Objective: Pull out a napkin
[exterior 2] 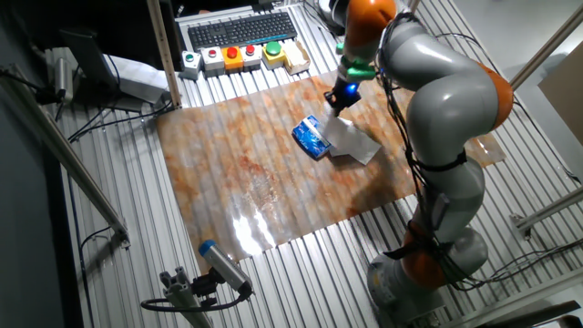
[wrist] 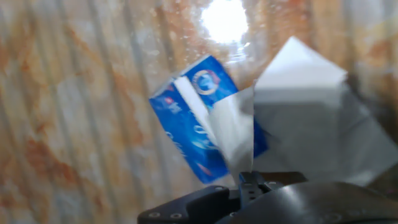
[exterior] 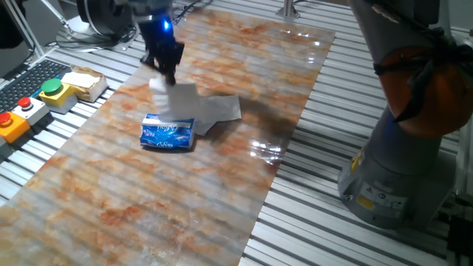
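A small blue-and-white tissue pack lies on the marbled mat. Just above it my gripper is shut on a white napkin. This napkin hangs from the fingers down to the top of the pack; whether its lower end is still inside I cannot tell. A second white sheet lies flat on the mat right beside the pack.
A box of red, orange and green buttons and a keyboard sit beyond the mat's far edge. The arm's grey base stands off the mat on the ribbed metal table.
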Action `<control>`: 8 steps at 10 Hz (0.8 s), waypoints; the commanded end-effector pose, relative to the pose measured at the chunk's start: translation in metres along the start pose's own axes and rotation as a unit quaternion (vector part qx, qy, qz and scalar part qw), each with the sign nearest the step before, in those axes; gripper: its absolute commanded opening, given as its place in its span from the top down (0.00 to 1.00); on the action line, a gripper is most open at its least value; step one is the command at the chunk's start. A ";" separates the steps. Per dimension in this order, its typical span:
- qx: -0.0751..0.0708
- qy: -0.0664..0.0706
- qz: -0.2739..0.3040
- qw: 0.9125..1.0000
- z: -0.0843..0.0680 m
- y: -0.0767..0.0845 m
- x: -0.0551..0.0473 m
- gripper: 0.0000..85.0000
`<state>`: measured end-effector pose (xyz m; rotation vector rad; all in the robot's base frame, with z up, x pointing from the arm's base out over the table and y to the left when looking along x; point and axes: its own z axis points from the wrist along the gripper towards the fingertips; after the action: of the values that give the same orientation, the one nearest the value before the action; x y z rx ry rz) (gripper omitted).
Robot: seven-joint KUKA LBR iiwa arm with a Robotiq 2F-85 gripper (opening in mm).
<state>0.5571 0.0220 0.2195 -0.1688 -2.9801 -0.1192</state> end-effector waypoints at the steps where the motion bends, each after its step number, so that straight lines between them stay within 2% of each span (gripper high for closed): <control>1: 0.019 -0.009 -0.015 1.000 -0.014 -0.006 0.003 1.00; 2: 0.053 -0.015 -0.046 0.997 -0.018 -0.017 0.001 1.00; 3: 0.067 -0.022 -0.065 0.995 -0.016 -0.028 -0.003 1.00; 4: 0.074 -0.030 -0.071 0.994 -0.015 -0.038 -0.007 1.00; 6: 0.094 -0.053 -0.063 0.992 -0.010 -0.054 -0.013 0.60; 7: 0.095 -0.054 -0.059 0.992 -0.006 -0.057 -0.016 0.40; 8: 0.091 -0.049 -0.055 0.993 -0.004 -0.058 -0.019 0.40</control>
<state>0.5703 -0.0367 0.2160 0.0106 -3.0746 0.1512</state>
